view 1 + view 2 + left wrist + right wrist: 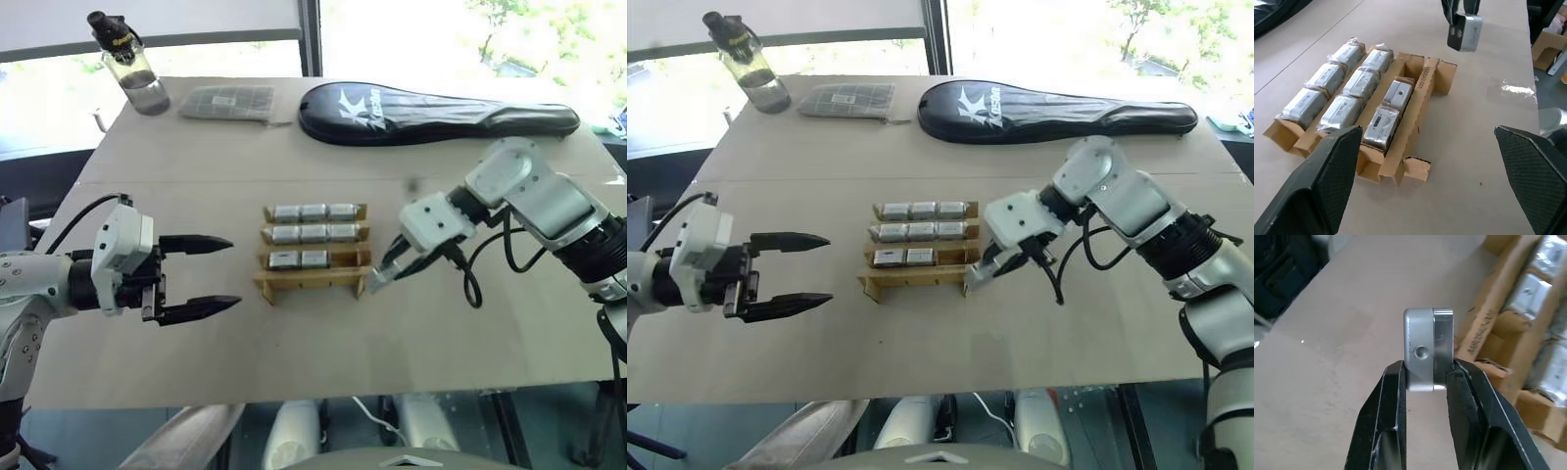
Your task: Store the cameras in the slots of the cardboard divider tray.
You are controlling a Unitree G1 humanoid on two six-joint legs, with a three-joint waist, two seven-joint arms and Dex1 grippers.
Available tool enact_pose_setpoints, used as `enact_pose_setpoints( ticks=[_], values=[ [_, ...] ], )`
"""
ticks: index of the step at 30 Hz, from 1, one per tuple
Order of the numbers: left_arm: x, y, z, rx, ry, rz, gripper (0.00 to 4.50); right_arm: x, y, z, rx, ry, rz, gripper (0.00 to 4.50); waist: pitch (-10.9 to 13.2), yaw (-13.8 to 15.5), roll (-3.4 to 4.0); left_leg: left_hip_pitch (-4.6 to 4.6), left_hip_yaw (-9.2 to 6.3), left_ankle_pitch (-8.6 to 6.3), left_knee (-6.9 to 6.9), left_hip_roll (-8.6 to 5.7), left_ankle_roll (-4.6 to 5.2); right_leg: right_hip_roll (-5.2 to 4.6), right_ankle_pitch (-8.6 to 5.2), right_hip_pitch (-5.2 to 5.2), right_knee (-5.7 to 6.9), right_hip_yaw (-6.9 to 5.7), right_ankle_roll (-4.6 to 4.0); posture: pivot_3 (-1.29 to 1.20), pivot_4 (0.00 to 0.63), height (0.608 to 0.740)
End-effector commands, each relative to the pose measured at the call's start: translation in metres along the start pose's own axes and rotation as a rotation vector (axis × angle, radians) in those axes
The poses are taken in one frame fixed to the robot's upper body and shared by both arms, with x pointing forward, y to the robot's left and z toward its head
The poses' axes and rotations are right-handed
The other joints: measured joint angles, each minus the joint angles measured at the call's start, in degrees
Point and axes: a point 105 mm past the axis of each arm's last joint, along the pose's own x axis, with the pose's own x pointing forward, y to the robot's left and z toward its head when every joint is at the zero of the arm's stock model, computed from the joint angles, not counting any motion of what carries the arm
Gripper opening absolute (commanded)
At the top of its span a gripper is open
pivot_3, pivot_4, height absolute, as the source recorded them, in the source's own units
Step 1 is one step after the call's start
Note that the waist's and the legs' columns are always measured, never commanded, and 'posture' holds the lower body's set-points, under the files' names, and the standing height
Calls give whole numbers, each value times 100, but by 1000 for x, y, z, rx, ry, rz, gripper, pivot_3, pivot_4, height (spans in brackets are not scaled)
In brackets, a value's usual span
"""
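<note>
The cardboard divider tray lies mid-table with several wrapped silver-grey cameras in its slots. Its two far rows are full. The near row holds two cameras, and its right-hand slot stands empty. My right gripper hangs just off the tray's right end, a little above the table, shut on another camera. That camera is bare metal with a small round hole in its side. My left gripper stands open to the left of the tray, pointing at it, with nothing between its fingers.
At the far edge stand a clear bottle, a flat grey packet with a grid pattern and a long black racket cover. Bare tabletop stretches in front of the tray and on both its sides.
</note>
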Motion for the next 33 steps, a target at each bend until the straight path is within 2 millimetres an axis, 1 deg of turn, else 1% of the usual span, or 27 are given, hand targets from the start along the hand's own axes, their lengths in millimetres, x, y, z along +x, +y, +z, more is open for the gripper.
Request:
enact_pose_setpoints(
  ticks=[1, 2, 5, 7, 10, 14, 20, 24, 27, 33],
  values=[
    [0, 3, 4, 32, -8, 0, 4500, -7, -19, 23, 80, -73, -149, 646, -1, 0, -1, 0, 0, 0, -1, 1, 0, 2, 1, -1, 1, 0, 0, 0, 150, 740],
    [1, 3, 4, 33, -9, -2, 4500, -9, -22, 23, 105, -65, -179, 646, -1, 10, -1, 0, -1, 0, -1, 1, 0, 2, 1, -1, 1, -1, -1, 0, 150, 740],
    [2, 4, 4, 38, -9, -7, 4500, -18, -46, 8, 276, 87, -339, 646, 0, 22, 0, -9, -2, 0, 0, -6, 1, -6, 1, -2, -3, -3, 0, 0, 150, 740],
    [2, 5, 4, 40, -9, -10, 4500, -20, -50, 7, 402, 124, -384, 646, 0, 17, 0, -16, 0, 0, 3, -7, 1, -6, 1, -7, -4, -3, 0, 0, 150, 740],
    [3, 7, 4, 45, -9, -13, 4500, -13, -47, 14, 465, 124, -373, 646, -3, 15, -3, -16, -9, -1, -2, -5, 1, -4, 1, -8, -4, -9, 0, 0, 150, 740],
    [5, 10, 5, 50, -8, -18, 4500, -5, -34, 10, 482, 191, -333, 646, -1, 19, 0, -23, -17, -1, -6, -7, 1, -3, 1, -9, -5, -16, 0, 0, 150, 740],
    [4, 12, 6, 64, 9, -32, 4500, 4, -28, 19, 532, 223, -319, 646, -2, 5, -1, -22, -16, -1, -3, -8, 2, -2, 1, -8, -4, -15, 1, 0, 150, 740],
    [3, 14, 6, 69, 14, -29, 4500, 8, -25, 20, 572, 241, -312, 646, -2, 4, -1, -22, -20, -1, -3, -7, 2, 2, 1, -9, -2, -16, 1, 0, 150, 740],
    [4, 15, 6, 69, 13, -29, 4500, 13, -21, 23, 564, 240, -290, 646, -2, 4, -2, -22, -18, -1, -3, -7, 2, 1, 1, -9, -4, -15, 1, 0, 150, 740],
    [5, 14, 5, 64, 11, -28, 4500, 23, -26, 32, 501, 222, -291, 646, -2, -1, -2, -22, -19, -1, -4, -7, 2, 1, 1, -9, -3, -15, 1, 0, 150, 740]
  ],
)
